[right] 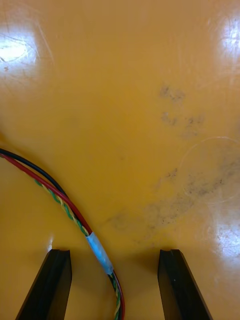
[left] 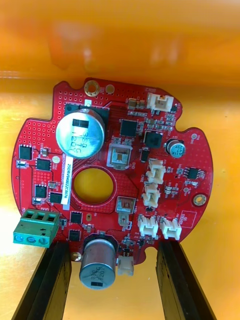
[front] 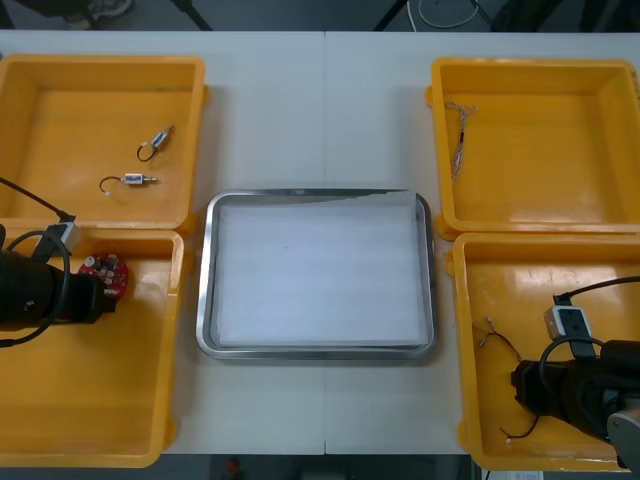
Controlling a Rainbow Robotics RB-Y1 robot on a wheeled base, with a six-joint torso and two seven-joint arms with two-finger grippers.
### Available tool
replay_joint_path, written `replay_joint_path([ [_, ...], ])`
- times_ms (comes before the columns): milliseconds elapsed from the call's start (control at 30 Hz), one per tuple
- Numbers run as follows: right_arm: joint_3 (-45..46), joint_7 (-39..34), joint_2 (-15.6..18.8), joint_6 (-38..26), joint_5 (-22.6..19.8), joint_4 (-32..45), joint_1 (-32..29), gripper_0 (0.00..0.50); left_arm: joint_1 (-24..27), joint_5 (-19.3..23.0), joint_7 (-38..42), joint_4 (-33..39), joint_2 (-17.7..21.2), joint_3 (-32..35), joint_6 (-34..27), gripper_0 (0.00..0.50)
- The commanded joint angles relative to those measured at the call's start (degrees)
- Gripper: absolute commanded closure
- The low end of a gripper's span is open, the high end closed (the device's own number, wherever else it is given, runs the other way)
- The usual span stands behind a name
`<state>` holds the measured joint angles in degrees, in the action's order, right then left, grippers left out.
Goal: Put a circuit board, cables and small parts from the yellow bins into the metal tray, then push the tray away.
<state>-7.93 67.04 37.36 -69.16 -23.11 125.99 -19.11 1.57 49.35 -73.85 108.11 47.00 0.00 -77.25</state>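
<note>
A round red circuit board lies flat on the floor of the near left yellow bin, close to the bin's wall. My left gripper is open over the board's edge, and its fingers flank a silver capacitor. In the front view the board sits right at the left gripper. My right gripper is open low over the floor of the near right bin. A red, black and green-yellow cable with a pale tape wrap runs between its fingers. The same cable lies beside the right gripper.
The metal tray, white inside, sits at the table's middle between the bins. Two small metal parts with wire tails lie in the far left bin. A thin cable lies in the far right bin.
</note>
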Motion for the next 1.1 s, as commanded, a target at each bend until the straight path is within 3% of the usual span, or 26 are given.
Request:
replay_joint_path([
  [33, -2.71, 1.25, 1.49, -0.18, 0.17, 0.05, -2.87, 0.000, -1.83, -0.84, 4.15, 0.26, -0.06, -0.70, 0.78, 0.266],
  [67, -2.71, 1.33, 1.49, -0.18, 0.26, -0.04, -2.87, 0.000, -1.83, -0.84, 4.15, 0.26, -0.06, -0.70, 0.78, 0.498],
  [167, -2.79, 1.42, 1.49, -0.01, 0.70, -0.04, -2.78, 0.000, -1.83, -0.84, 4.24, 0.35, -0.06, -0.70, 0.78, 0.500],
  [200, -2.79, 1.42, 1.40, -0.01, 0.79, -0.04, -2.78, 0.039, -1.83, -0.84, 4.24, 0.35, -0.06, -0.70, 0.78, 0.500],
  [267, -2.88, 1.42, 1.40, 0.17, 0.70, -0.04, -2.69, 0.376, -1.83, -0.57, 4.24, 0.35, -0.06, -0.52, 0.78, 0.500],
  [333, -2.79, 1.42, 1.49, 0.17, 0.70, 0.05, -2.78, 0.500, -1.83, -0.40, 4.15, 0.35, -0.06, -0.17, 0.78, 0.500],
  [533, -2.62, 1.33, 1.49, 0.52, 2.99, 1.98, -2.60, 0.500, -1.83, -0.31, 3.89, 1.76, -0.06, 1.76, -0.97, 0.500],
  [700, 0.55, 0.98, 1.49, -4.84, 2.11, 7.17, -1.72, 0.500, -1.83, 0.04, 4.33, 6.06, -0.06, 5.28, -6.69, 0.500],
  [1100, 15.75, 0.89, 1.84, -26.99, -11.78, 21.76, 4.34, 0.500, 0.63, 2.15, 6.88, 17.84, -0.06, 13.89, -22.95, 0.499],
])
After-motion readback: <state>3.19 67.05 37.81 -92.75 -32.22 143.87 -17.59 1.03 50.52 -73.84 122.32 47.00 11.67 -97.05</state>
